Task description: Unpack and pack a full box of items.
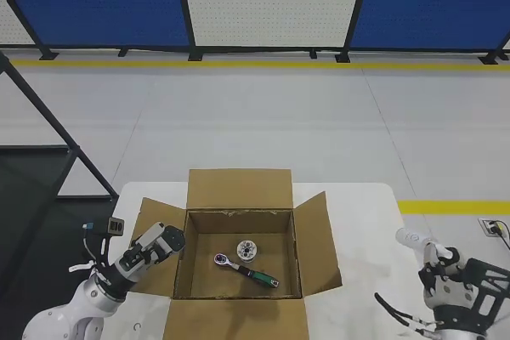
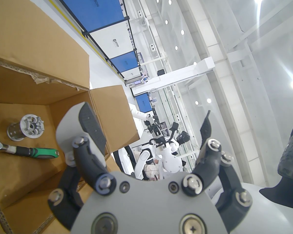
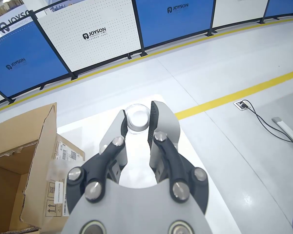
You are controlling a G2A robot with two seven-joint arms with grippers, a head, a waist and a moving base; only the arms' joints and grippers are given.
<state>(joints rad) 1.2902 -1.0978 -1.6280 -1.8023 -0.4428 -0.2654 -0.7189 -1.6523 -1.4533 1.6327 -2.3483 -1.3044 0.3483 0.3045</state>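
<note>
An open cardboard box (image 1: 240,202) stands in the middle of the white table (image 1: 365,221). On its floor lie a green-handled ratchet wrench (image 1: 248,269) (image 2: 26,151) and a small round metal part (image 1: 247,249) (image 2: 26,127). My left gripper (image 1: 172,239) (image 2: 146,120) is open and empty over the box's left flap. My right gripper (image 3: 137,120) is at the table's right edge, shut on a clear round container (image 3: 137,119) (image 1: 410,237), held above the tabletop.
The box's four flaps (image 1: 317,242) are open. A black frame (image 1: 34,110) stands to the left of the table. A floor socket with cables (image 3: 244,105) lies to the right.
</note>
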